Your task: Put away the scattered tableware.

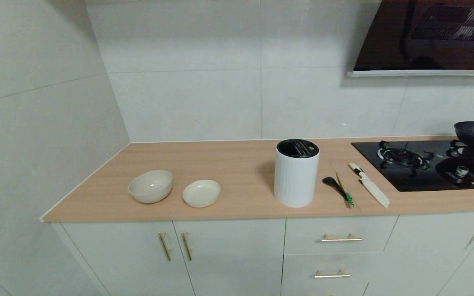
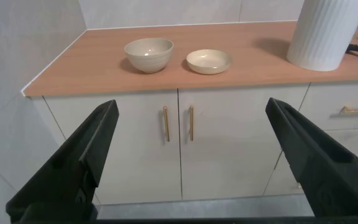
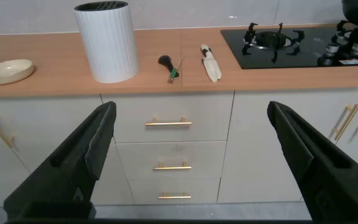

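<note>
1. Spoon (image 1: 332, 183), chopsticks (image 1: 345, 190) and knife (image 1: 369, 190) lay loose on worktop (image 1: 237, 164), right of slotted holder (image 1: 296, 172); bowl (image 1: 150, 186) and dish (image 1: 201, 193) to its left.
2. Holder presumably the cutlery's destination.
3. Left gripper (image 2: 191, 106) and right gripper (image 3: 190, 109) held short of the cabinets (image 1: 228, 255), jaws apart, empty.

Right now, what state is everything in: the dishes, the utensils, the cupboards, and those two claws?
bowl: upright, empty.
shallow dish: upright, empty.
white holder: upright on the counter.
black spoon: lying flat on the counter.
chopsticks: lying flat beside the black spoon.
knife: lying flat, outside the white holder.
cabinet doors: shut.
drawers: shut.
left gripper: open, holding nothing.
right gripper: open, holding nothing.
</note>
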### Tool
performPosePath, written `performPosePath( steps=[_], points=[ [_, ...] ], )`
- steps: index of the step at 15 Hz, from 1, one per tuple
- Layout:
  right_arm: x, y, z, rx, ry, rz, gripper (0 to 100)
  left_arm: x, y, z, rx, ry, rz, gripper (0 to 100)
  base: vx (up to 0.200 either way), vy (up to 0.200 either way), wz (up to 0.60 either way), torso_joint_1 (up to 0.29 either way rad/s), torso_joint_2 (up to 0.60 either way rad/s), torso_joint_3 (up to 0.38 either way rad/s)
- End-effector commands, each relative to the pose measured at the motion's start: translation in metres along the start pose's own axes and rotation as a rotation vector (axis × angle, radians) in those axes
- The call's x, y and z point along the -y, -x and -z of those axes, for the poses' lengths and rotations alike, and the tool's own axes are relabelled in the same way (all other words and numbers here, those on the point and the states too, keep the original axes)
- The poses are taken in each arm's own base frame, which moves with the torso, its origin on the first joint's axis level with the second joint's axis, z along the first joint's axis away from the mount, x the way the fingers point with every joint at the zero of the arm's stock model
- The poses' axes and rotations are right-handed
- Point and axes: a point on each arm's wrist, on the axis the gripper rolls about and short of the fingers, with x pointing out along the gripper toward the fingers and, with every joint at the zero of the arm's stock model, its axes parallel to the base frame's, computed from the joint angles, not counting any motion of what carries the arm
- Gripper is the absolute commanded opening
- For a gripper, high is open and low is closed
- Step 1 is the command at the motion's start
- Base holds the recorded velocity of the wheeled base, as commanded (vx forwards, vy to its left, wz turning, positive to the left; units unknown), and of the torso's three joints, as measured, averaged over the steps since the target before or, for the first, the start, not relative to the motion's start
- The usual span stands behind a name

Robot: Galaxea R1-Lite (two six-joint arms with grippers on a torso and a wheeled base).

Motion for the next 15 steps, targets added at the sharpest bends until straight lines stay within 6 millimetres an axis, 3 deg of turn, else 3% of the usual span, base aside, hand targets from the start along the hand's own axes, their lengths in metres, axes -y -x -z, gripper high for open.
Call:
performPosePath(
  steps=[1,15],
  points=[
    [0.0,-0.0001,-0.0001,-0.001,0.0,0.0,100,0.0,0.0,0.0,0.0,0.0,0.0,100,0.0,0.2,0.0,-0.002,0.0,-0.002],
    [0.0,-0.0001,-0.0001,-0.001,0.0,0.0,100,0.0,0.0,0.0002,-0.001,0.0,0.0,100,0.0,0.2,0.0,0.002,0.0,0.002]
  ],
)
